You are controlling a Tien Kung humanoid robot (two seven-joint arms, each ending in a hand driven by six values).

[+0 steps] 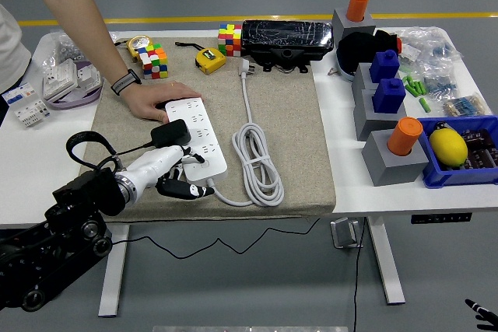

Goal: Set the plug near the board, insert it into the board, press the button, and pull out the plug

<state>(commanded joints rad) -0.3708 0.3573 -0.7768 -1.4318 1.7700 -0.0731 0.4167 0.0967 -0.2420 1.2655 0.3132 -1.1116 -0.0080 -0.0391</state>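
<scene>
A white power board (199, 131) lies on the beige mat (288, 114), its far end held down by a person's hand (158, 99). A black plug (170, 133) sits at the board's left edge, and its black cable (81, 140) loops away to the left. My left hand (180, 186) reaches over the board's near end just below the plug. Its fingers (191, 190) are loosely extended to the right, at the board's near end, with nothing in them. Only a small dark tip of my right hand (481, 312) shows in the bottom right corner.
The board's white cord (257, 158) is coiled right of it, with its plug (243, 66) at the mat's far edge. Puzzle cubes (152, 60), a tape measure (208, 60) and a black box (286, 38) line the back. Grey blocks (395, 157) and a blue bin (467, 149) stand at the right.
</scene>
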